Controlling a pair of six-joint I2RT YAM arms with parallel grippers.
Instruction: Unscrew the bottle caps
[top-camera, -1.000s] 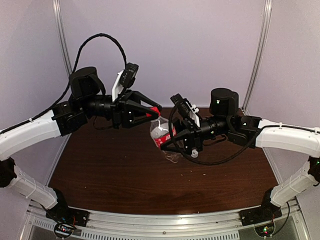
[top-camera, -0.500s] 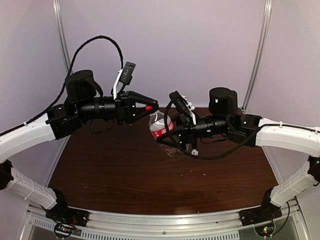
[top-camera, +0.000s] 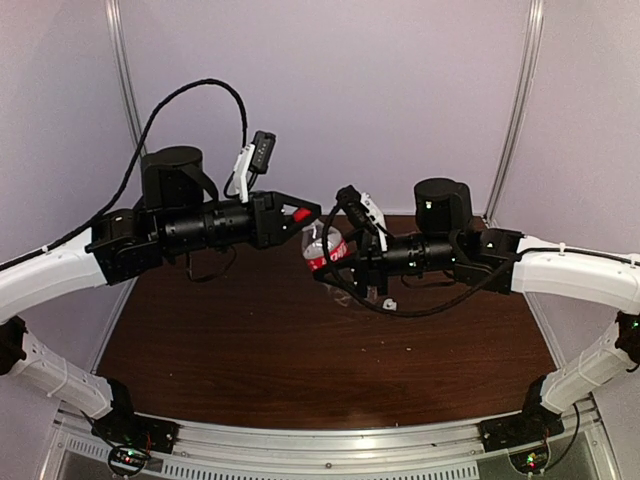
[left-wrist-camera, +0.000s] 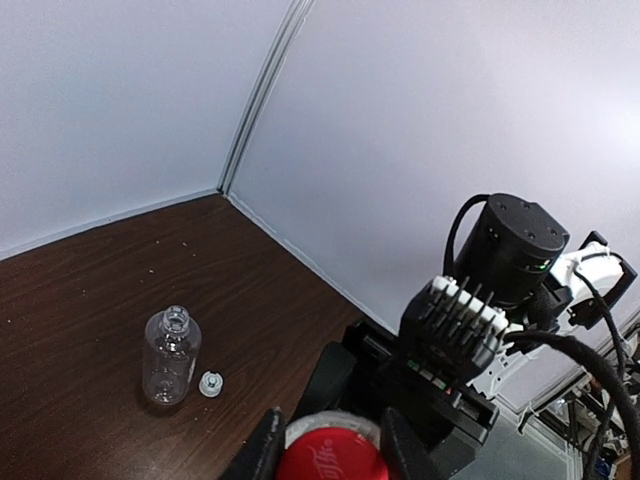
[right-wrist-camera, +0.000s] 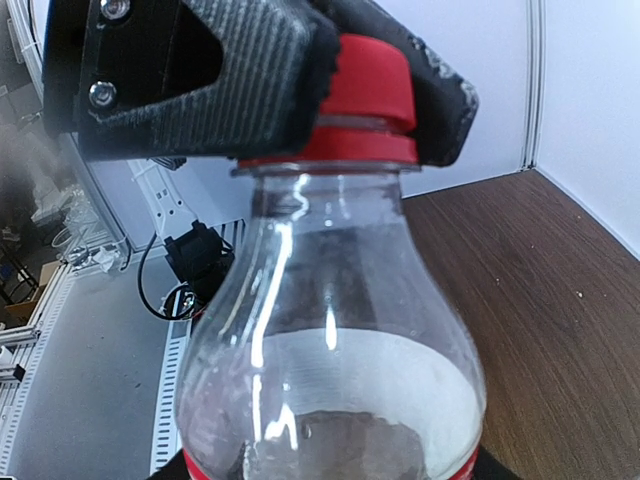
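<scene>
My right gripper (top-camera: 335, 262) is shut on the clear bottle with the red label band (top-camera: 322, 248) and holds it tilted above the table; the bottle fills the right wrist view (right-wrist-camera: 330, 370). My left gripper (top-camera: 300, 213) is shut on its red cap (right-wrist-camera: 365, 95), one finger (left-wrist-camera: 262, 450) on each side of the cap (left-wrist-camera: 330, 465). The taller unlabelled bottle (left-wrist-camera: 170, 358) stands upright on the table with an open neck. Its white cap (left-wrist-camera: 209, 384) lies just beside it. The unlabelled bottle is mostly hidden by the arms in the top view.
The brown table (top-camera: 250, 340) is closed in by pale walls at the back and sides, with metal corner posts (top-camera: 125, 80). A black cable (top-camera: 190, 95) loops above the left arm. The two arms meet over the table's back middle.
My left gripper has rolled about its axis while shut on the red cap. The bottle and my right gripper have shifted slightly back.
</scene>
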